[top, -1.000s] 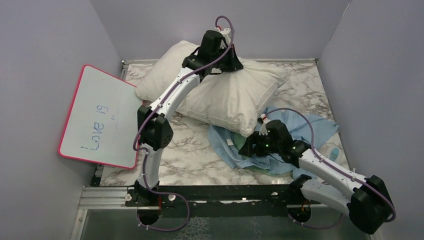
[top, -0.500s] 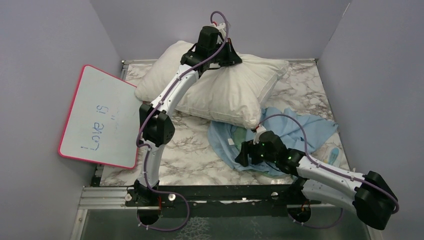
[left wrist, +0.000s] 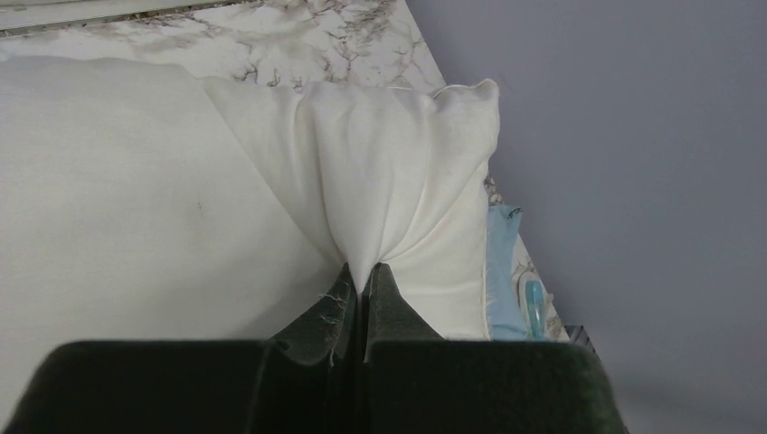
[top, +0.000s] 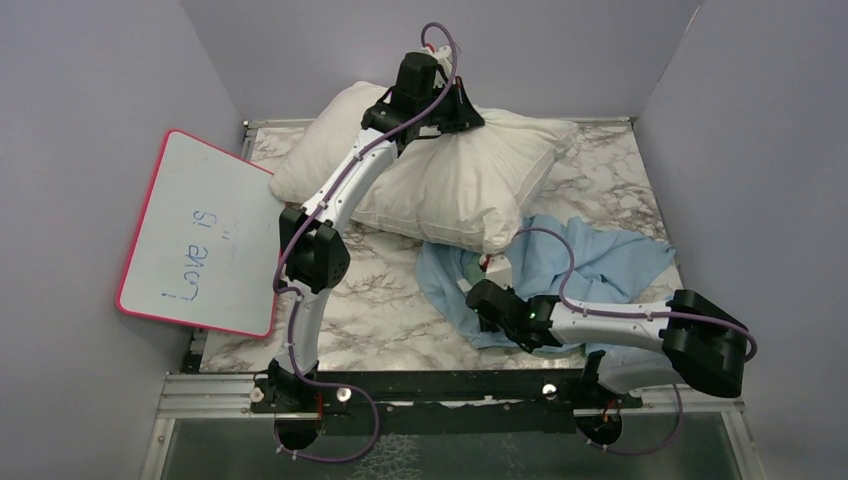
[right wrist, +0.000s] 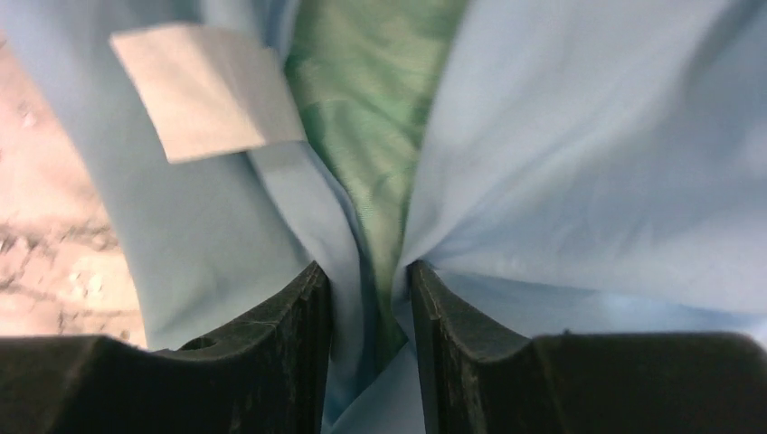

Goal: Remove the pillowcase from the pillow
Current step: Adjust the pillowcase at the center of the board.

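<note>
White arm links [top: 345,185], black joint housings [top: 315,262], thin purple cables [top: 545,229] looping alongside.

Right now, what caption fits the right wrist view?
Right gripper with a fold of the pillowcase between its fingers, green face and white label visible.

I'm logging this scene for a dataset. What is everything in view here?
pillow: one, cream-white, back of the table
pillowcase: one, light blue with a teal-green face, crumpled in front of the pillow, to the right
tag: one, white, on the pillowcase
whiteboard: one, white with a pink frame, left edge of the table
table: one, marble-patterned, under it all
left gripper: one, black, shut on pillow fabric
right gripper: one, black, pinching a pillowcase fold
</note>
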### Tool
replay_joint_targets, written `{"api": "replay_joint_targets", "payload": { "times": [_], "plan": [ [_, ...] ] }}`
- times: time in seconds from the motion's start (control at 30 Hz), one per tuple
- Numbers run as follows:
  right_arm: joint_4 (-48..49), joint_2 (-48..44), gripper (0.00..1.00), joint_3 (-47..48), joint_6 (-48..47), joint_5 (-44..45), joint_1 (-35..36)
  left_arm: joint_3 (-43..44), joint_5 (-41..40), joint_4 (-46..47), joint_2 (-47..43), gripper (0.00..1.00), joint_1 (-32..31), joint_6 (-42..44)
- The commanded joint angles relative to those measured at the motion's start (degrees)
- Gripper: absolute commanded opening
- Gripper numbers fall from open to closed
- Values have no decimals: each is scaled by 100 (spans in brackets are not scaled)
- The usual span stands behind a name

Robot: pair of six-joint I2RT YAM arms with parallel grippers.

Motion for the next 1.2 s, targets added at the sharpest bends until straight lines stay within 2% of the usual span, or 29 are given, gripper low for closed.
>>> {"api": "replay_joint_targets", "payload": {
  "times": [0.0, 0.07, 0.13, 0.2, 0.37, 0.47, 0.53, 0.57, 0.63, 0.73, 0.83, 0.9, 1.0, 1.07, 1.17],
  "plan": [
    [-1272, -6, 36, 322, 1515, 1609, 69, 122, -62, 598, -193, 0, 153, -21],
    [-1467, -203, 22, 312, 1768, 1716, 69, 89, -62, 589, -205, 0, 153, -21],
    [-1880, -504, 2, 331, 2227, 1918, 70, 54, -72, 589, -226, 0, 161, -21],
    [-2530, -882, 1, 398, 3053, 2190, 65, 20, -86, 595, -253, 0, 162, -21],
    [-3061, -1967, 1, 541, 3249, 2537, 16, -19, -49, 599, -284, 0, 170, -29],
    [-4001, -2325, 0, 849, 3963, 2746, -370, -58, -37, 607, -330, 0, 170, -29],
    [-4283, -2407, 1, 1061, 3752, 2690, -859, -82, -31, 619, -357, 0, 170, -42],
    [-4190, -2415, 1, 1144, 3323, 2600, -1137, -93, -23, 630, -364, 0, 175, -53],
    [-3658, -2348, 1, 1236, 2372, 2255, -1820, -126, -3, 643, -379, 0, 170, -84],
    [-3186, -2111, 0, 1472, 1510, 1698, -3007, -167, 58, 659, -416, 0, 170, -91],
    [-2398, -1965, 1, 1744, 439, 544, -4232, -293, 142, 694, -507, 0, 171, -95],
    [-2183, -1761, 1, 2065, 86, -393, -5177, -369, 227, 703, -558, 0, 166, -100],
    [-2286, -1253, 1, 2968, -270, -1620, -6594, -592, 324, 759, -674, 0, 162, -91],
    [-2565, -914, 1, 3841, -440, -2070, -7208, -793, 385, 833, -755, 0, 146, -91],
    [-2963, -489, 1, 5042, -640, -1609, -7391, -1042, 453, 902, -836, 0, 118, -67]
  ]
}}
